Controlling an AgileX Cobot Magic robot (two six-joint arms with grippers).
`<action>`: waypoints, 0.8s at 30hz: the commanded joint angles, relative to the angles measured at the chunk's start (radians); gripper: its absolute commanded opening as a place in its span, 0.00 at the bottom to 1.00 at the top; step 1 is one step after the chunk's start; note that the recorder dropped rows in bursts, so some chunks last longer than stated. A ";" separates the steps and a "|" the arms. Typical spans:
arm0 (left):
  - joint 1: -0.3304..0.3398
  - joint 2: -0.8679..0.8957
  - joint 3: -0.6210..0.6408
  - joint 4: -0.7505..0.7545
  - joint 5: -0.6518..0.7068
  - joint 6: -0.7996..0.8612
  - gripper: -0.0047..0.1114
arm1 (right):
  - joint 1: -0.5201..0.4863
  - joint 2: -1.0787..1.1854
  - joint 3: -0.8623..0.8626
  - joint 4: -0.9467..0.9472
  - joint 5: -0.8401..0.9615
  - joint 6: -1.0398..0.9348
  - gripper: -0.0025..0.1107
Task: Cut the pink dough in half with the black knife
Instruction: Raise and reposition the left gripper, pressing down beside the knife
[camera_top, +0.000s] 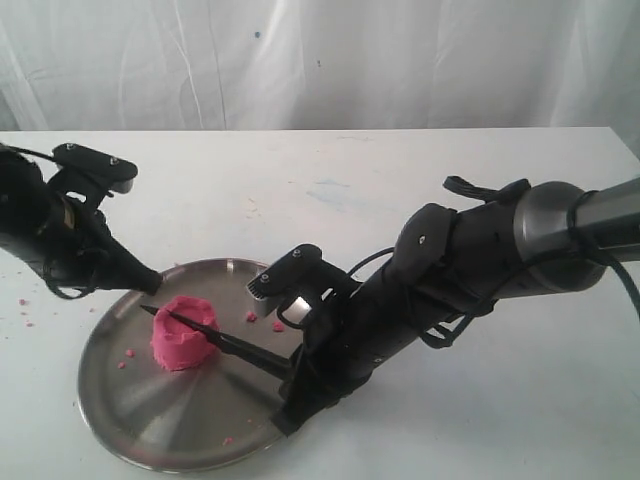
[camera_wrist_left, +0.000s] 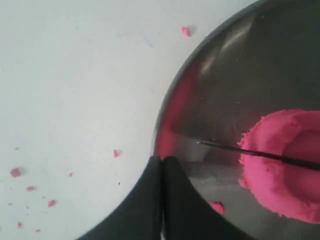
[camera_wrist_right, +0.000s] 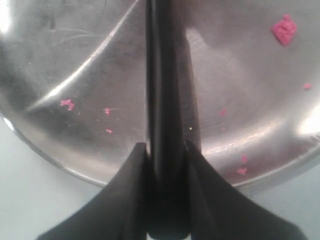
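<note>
A lab-like test setup: bare white table against a white curtain (plain backdrop).

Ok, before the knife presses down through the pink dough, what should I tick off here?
1. Right gripper shut on the black knife: ok.
2. Blade lying across the top of the pink dough: ok.
3. Blade centred for equal halves: cannot tell.
4. Dough inside the steel plate, away from its rim: ok.
5. Left gripper shut at the plate's edge, off the dough: ok.
6. Plate held steady: cannot tell.
</note>
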 joint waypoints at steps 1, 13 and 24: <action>-0.014 0.000 -0.039 -0.181 0.059 0.168 0.04 | 0.002 0.000 -0.016 -0.004 0.024 0.023 0.02; -0.014 0.074 -0.026 -0.401 -0.018 0.385 0.04 | 0.002 0.000 -0.016 -0.050 0.014 0.067 0.02; -0.014 0.129 -0.026 -0.399 -0.061 0.399 0.04 | 0.002 0.000 -0.016 -0.050 0.012 0.067 0.02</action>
